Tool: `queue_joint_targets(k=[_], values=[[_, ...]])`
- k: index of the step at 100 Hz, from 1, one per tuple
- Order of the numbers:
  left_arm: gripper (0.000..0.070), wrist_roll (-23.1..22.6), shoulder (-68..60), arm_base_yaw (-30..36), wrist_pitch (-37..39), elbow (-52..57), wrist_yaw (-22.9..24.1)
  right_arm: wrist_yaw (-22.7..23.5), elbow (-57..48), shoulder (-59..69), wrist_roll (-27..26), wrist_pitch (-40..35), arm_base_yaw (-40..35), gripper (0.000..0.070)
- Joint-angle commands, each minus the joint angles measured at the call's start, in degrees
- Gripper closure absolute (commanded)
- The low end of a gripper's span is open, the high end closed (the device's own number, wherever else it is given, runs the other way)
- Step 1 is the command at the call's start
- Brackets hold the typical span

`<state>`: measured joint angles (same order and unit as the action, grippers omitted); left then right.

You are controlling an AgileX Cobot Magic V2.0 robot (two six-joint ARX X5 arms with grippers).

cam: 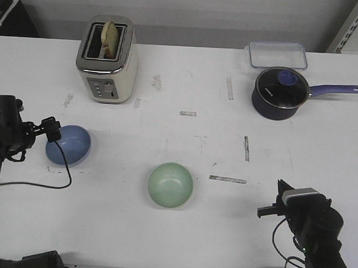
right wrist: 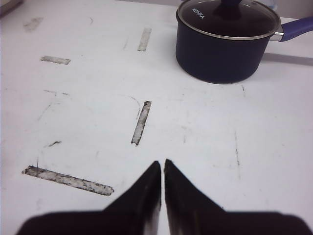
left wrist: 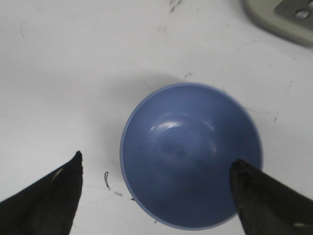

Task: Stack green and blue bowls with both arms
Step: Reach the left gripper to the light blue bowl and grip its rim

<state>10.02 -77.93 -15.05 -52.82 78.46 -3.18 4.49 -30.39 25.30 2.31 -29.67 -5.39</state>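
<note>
The blue bowl (cam: 68,144) sits upright on the white table at the left, and the left wrist view shows its hollow (left wrist: 190,154). My left gripper (left wrist: 156,164) is open and hovers above it, one finger over the bowl's rim and the other outside over the table. In the front view the left arm (cam: 13,130) is right beside the bowl. The green bowl (cam: 171,184) stands upright alone at the table's middle front. My right gripper (right wrist: 162,164) is shut and empty over bare table at the front right, where its arm (cam: 306,217) shows.
A toaster (cam: 107,59) with bread in it stands at the back left. A dark navy saucepan (cam: 280,94) with glass lid and long handle stands at the back right, also in the right wrist view (right wrist: 225,41), with a clear container (cam: 277,54) behind it. Worn tape marks dot the table.
</note>
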Motion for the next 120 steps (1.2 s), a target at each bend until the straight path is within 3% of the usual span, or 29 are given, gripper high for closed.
queue_joint_targets(k=[1, 46, 65, 88, 120], values=[[0.0218, 0.83, -4.26, -1.53, -0.68, 0.72, -2.23, 0.15, -0.48, 0.31, -0.57, 0.42, -0.61, 0.0699], [0.0228, 2.6, -19.96, -3.63, 0.11, 0.72, -3.3, 0.13, -0.48, 0.31, -0.57, 0.44, -1.14, 0.0699], [0.05, 3.26, -20.94, -3.63, 0.79, 0.72, -3.3, 0.13, -0.48, 0.31, -0.57, 0.44, -1.14, 0.0699], [0.0663, 3.15, -20.87, -3.63, 0.11, 0.72, -3.3, 0.13, -0.48, 0.31, -0.57, 0.44, -1.14, 0.0699], [0.07, 1.18, -14.64, -3.56, 3.02, 0.87, -4.04, 0.11, -0.48, 0.31, -0.57, 0.44, -1.14, 0.0699]])
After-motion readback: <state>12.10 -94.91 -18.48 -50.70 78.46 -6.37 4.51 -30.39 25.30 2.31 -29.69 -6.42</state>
